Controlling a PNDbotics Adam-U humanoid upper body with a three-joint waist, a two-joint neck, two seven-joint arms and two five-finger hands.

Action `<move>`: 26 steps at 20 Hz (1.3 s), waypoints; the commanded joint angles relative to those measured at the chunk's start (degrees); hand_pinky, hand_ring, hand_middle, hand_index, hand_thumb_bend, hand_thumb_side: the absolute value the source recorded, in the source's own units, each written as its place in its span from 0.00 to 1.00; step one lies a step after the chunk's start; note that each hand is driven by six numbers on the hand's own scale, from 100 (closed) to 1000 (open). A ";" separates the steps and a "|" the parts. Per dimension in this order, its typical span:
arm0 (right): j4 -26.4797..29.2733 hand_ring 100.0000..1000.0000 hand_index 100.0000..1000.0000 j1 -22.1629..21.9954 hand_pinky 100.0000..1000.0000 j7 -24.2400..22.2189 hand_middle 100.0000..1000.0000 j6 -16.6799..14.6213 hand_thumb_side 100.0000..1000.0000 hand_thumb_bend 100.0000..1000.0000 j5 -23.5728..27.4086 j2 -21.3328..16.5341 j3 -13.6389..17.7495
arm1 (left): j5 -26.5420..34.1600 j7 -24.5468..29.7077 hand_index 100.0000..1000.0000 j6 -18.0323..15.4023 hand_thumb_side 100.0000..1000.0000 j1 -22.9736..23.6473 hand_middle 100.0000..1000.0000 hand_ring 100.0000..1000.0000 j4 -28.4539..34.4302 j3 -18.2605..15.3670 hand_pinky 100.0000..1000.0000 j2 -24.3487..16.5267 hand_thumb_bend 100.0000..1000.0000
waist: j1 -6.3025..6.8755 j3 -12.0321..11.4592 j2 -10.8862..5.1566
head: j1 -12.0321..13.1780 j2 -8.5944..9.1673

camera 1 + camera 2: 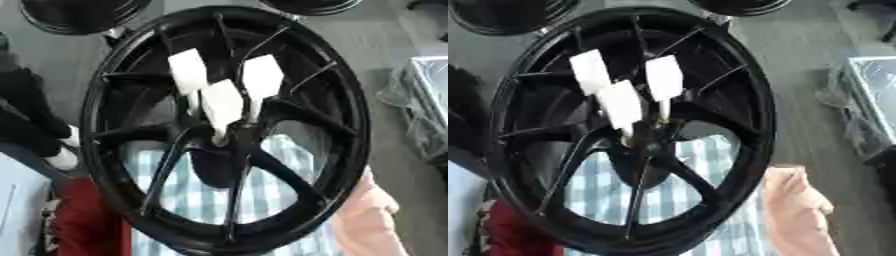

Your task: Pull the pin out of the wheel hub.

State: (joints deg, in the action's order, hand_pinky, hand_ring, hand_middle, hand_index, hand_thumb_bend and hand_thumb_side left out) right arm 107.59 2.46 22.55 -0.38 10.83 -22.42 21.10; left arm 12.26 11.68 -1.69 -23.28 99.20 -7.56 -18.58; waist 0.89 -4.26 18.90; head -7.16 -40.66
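I am looking straight down through a big black wheel (223, 130) that fills most of both eye views, its rim tilted so the far edge leans to the right. The spokes run in to the hub (229, 137) near the middle. Three white pins (223, 104) with thick cube-shaped heads stand in the hub, close together: one far left (187, 71), one far right (262, 76), and the near one between them. Their thin stems go down into the hub, so none is out yet.

Neither of my hands shows in either view, so I cannot say how the fingers stand.

Through the near spokes I see a blue and white checked cloth (197, 192). A pale pink cloth (794, 210) lies just right of the rim at the near side, and something red (83, 217) sits at the near left, partly under the rim.

The left eye view shows more of the red thing and a dark shape with a white patch (63, 159) at the left edge; the right eye view cuts most of that off. Both show a clear plastic box (872, 95) at the right and other dark wheels (83, 15) at the far edge.
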 commanded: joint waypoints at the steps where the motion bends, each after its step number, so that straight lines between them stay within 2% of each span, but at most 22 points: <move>1: 0.48 0.63 0.83 0.17 0.70 -0.05 0.57 0.13 0.47 0.00 -0.18 -1.58 0.22 | 0.23 0.04 0.76 -0.10 0.67 -0.60 0.69 0.69 1.00 -0.06 0.77 -1.09 0.00 | 0.01 0.11 -1.36 | 0.08 0.62; 9: 0.38 0.64 0.83 0.18 0.70 -0.09 0.57 0.09 0.47 0.00 -0.14 -1.68 0.22 | 0.24 -0.01 0.76 -0.07 0.67 -0.62 0.69 0.69 1.02 -0.05 0.77 -1.09 0.00 | -0.05 -0.02 -1.38 | 0.28 0.70; 10: 0.39 0.64 0.83 0.24 0.70 -0.03 0.58 0.03 0.50 0.00 -0.07 -1.80 0.22 | 0.28 -0.06 0.76 -0.06 0.67 -0.65 0.69 0.69 1.02 -0.10 0.77 -1.08 0.00 | -0.08 -0.09 -1.38 | 0.32 0.85; 13: 0.83 0.65 0.84 0.47 0.71 0.07 0.59 -0.40 0.47 0.00 0.26 -3.27 0.18 | 0.56 -0.23 0.75 0.02 0.67 -0.69 0.69 0.69 1.02 -0.25 0.77 -1.14 0.00 | -0.21 -0.28 -1.39 | 0.54 0.94; 15: 1.57 0.66 0.84 0.17 0.71 -0.45 0.60 -0.63 0.48 0.00 0.32 -5.85 -0.19 | 0.62 -0.17 0.75 0.12 0.67 -0.53 0.69 0.69 0.94 -0.18 0.77 -1.43 0.00 | -0.51 -0.15 -1.62 | 0.45 0.61; 17: 2.72 0.67 0.84 -0.14 0.72 -1.05 0.61 -0.81 0.43 0.00 0.26 -9.14 -0.51 | 0.60 -0.11 0.75 0.17 0.67 -0.33 0.69 0.69 0.87 -0.16 0.77 -1.71 0.00 | -0.79 -0.04 -1.89 | 0.55 0.36; 21: 4.63 0.68 0.84 0.34 0.73 -1.90 0.62 -1.05 0.41 0.00 0.67 -18.26 -1.40 | 0.53 -0.15 0.75 0.24 0.67 0.13 0.69 0.69 0.65 -0.22 0.77 -2.25 0.00 | -1.41 0.23 -2.48 | 0.93 -0.42; 26: 2.24 0.69 0.84 3.84 0.74 -3.47 0.63 -1.94 0.41 0.00 3.31 -27.92 -3.08 | 0.25 -0.24 0.75 0.37 0.67 0.84 0.69 0.69 0.35 -0.26 0.77 -2.92 0.00 | -2.19 0.66 -3.16 | 1.47 -1.22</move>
State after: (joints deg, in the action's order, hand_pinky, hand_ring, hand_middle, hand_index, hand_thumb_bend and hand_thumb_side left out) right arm 109.93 5.84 19.57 -2.05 13.32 -46.22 17.93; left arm 12.58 11.51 -1.46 -22.10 98.86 -7.57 -19.72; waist -1.38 -3.68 17.05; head -5.93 -41.70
